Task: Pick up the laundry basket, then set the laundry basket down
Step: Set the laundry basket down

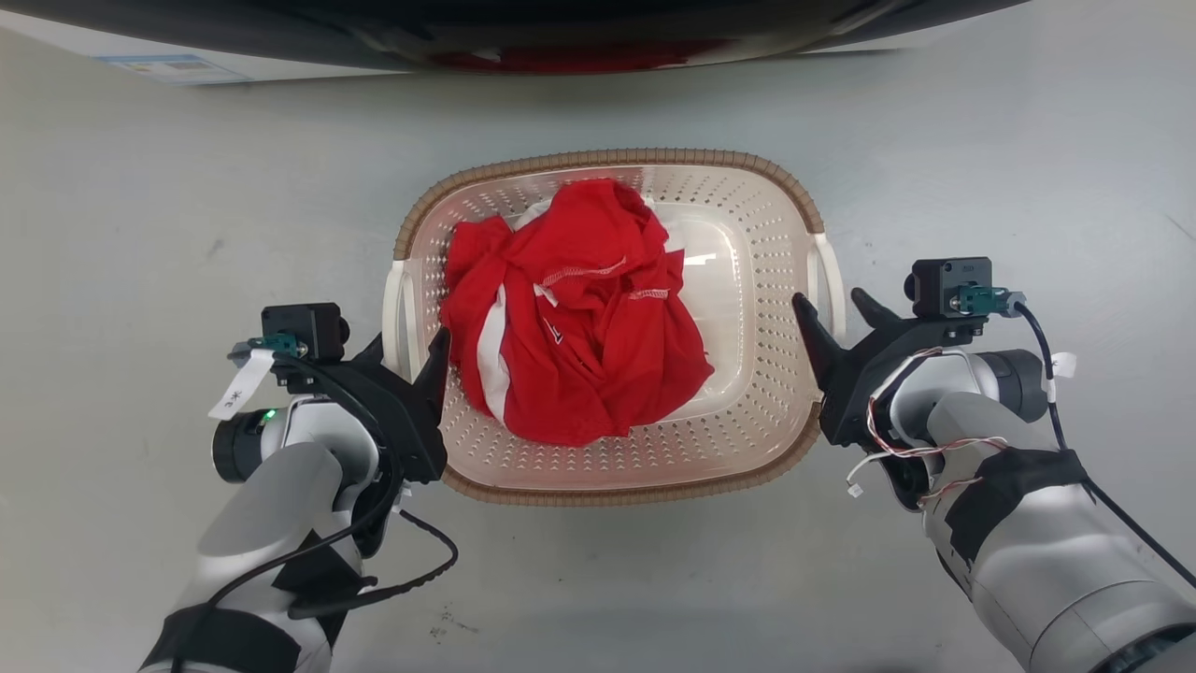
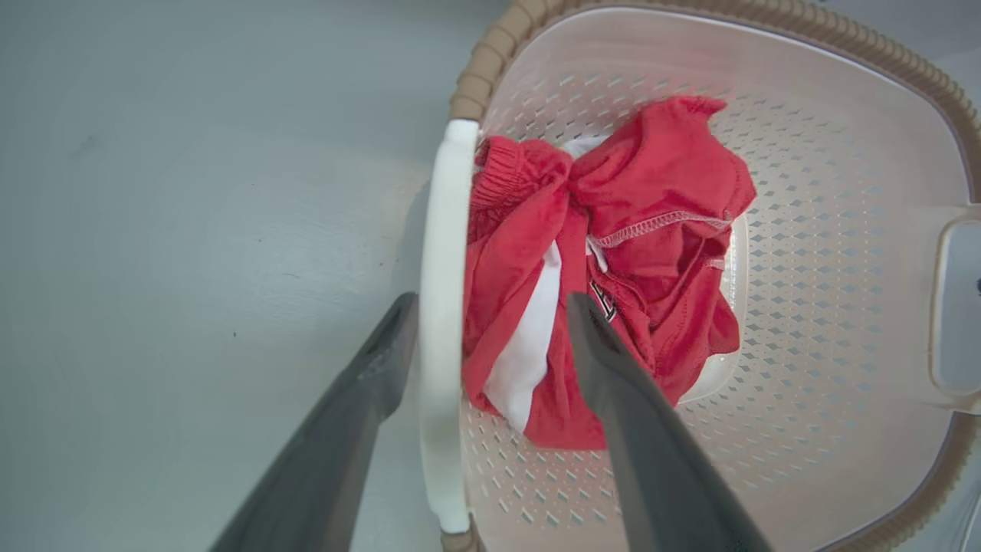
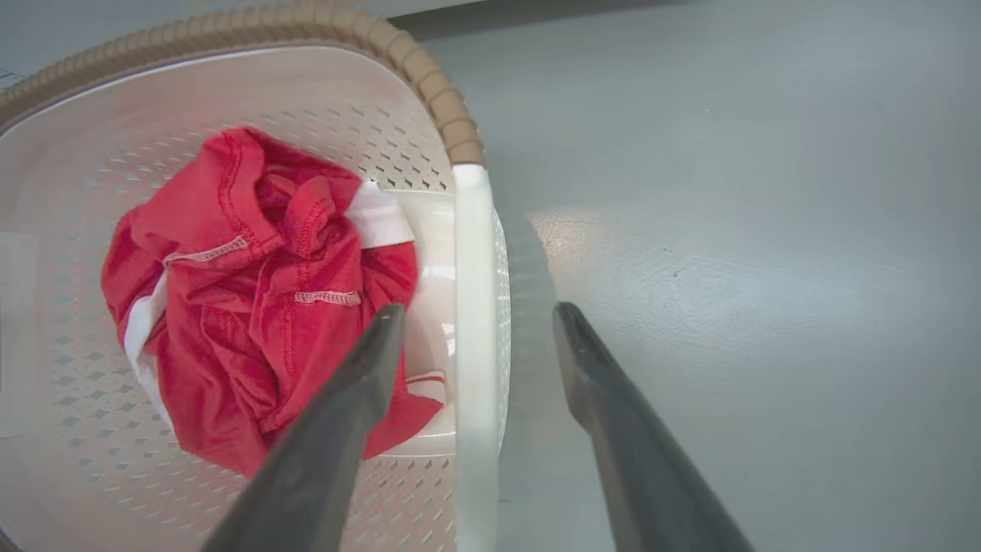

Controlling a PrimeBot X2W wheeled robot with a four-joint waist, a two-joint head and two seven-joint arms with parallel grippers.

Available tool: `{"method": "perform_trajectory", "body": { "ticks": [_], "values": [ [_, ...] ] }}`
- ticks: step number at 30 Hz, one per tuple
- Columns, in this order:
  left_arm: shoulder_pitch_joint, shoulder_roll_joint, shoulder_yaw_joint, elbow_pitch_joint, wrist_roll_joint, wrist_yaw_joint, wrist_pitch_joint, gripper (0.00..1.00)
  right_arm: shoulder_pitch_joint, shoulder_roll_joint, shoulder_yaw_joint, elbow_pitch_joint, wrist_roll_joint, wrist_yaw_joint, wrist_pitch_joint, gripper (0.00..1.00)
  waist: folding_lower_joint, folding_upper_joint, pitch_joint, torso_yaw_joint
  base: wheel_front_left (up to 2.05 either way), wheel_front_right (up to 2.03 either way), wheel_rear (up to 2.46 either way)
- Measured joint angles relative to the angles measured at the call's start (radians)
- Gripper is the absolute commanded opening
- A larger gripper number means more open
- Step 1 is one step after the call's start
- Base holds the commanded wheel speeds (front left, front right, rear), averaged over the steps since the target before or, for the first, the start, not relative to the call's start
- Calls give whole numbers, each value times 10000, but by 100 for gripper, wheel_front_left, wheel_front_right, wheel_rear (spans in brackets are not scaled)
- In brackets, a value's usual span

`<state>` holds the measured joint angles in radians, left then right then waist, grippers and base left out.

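On the floor [image 1: 187,206], the basket [image 1: 607,157] with a red garment [image 1: 579,318] inside. Astride the left handle [image 2: 443,330], left end effector [image 1: 408,344], released and spread; astride the right handle [image 3: 474,307], right end effector [image 1: 829,299], likewise released.

Made out no full word or number anywhere. Saw a white paper tag [image 1: 241,385] hanging from the left arm's camera block [image 1: 301,329], marked with one dark, star-like sign, too small to name. Noted a pale blue label [image 1: 173,67] on the white appliance [image 1: 84,51] at the top edge of the head view, with print blurred past reading. Spotted a small dark emblem [image 1: 553,333] printed on the red garment [image 1: 598,280] lying in the laundry basket [image 1: 607,157], half lost in folds, not legible. Found a small white tag [image 1: 1062,365] on the right arm's cable [image 1: 1039,341], blank as far as could be told.
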<state>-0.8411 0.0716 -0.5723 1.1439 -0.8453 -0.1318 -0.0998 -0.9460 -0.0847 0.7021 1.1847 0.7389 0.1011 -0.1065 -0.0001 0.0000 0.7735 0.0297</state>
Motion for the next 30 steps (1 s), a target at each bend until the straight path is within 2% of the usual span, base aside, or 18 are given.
{"method": "perform_trajectory", "body": {
  "ticks": [7,14,23,30],
  "values": [
    [42,136,-127,-10,-73,0,-94,100,-7,0,65,105,-4,44,-391,100,0,0,-269,2,0,0,0],
    [314,460,-313,-184,-67,0,-619,100,247,-159,142,119,-165,104,-1018,100,0,0,-714,-1,0,0,0],
    [994,721,-516,-439,38,0,-1352,100,1138,-219,138,-173,-196,134,-1384,100,-1,-1,-1618,-2,0,0,0],
    [1515,871,-502,-934,146,0,-1498,100,1691,-234,21,-583,-196,134,-1427,100,-1,-1,-2463,-24,0,0,0]
  ]
}}
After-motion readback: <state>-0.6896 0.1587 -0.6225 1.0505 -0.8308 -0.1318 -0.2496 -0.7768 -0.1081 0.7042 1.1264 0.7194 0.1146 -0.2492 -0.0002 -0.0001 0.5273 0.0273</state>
